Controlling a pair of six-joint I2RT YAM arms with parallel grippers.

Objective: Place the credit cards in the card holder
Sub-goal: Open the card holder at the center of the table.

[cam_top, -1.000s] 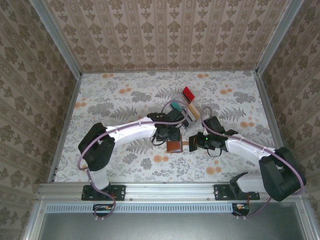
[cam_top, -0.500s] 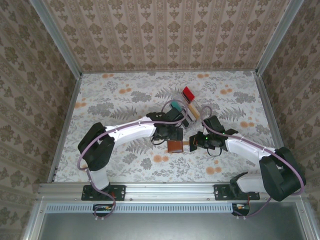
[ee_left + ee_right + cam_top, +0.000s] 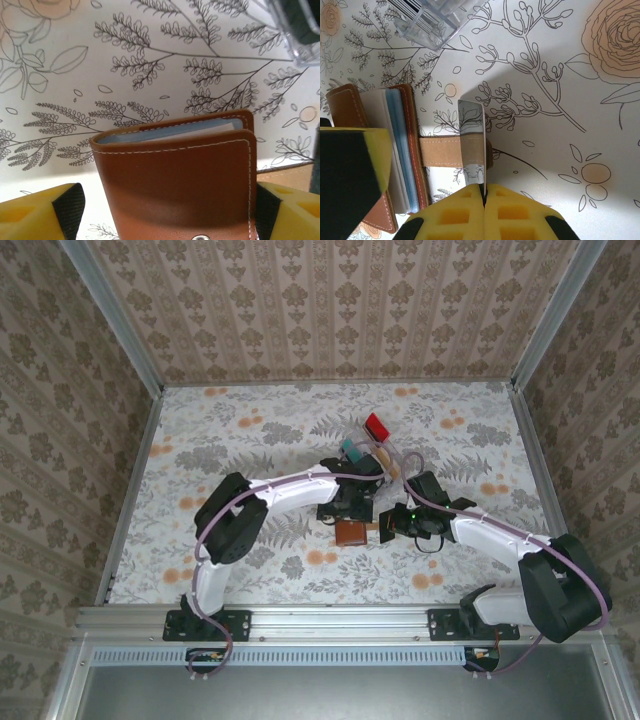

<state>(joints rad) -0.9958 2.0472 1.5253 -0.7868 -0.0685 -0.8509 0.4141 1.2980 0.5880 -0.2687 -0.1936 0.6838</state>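
**Top view.** The wallet (image 3: 350,533) lies on the flower-printed table (image 3: 250,430), between the left gripper (image 3: 347,518) and the right gripper (image 3: 388,528). A clear rack (image 3: 378,452) stands just behind. With both grippers so near each other, a collision or a nudged rack is judged possible.

**Left wrist view.** The wallet is straddled by the spread yellow fingers (image 3: 35,215): 1 touches an edge of it, and a gap shows at the other. Held this loosely, the wallet could slide when pushed. Smooth brown leather-like skin, pale stitching, rounded corners and 1 metal snap (image 3: 201,238) are shown. Blue and pale pockets peep from the barely parted mouth.

**Right wrist view.** 1 card (image 3: 472,140) is pinched edge-on between foam pads (image 3: 520,215) that are pressed together. It is held above the tan strap (image 3: 442,152), beside the wallet and not yet in it. Thin, stiff, glossy grey plastic is seen. It may slip in the pinch, catch on the strap, or miss the narrow pocket.
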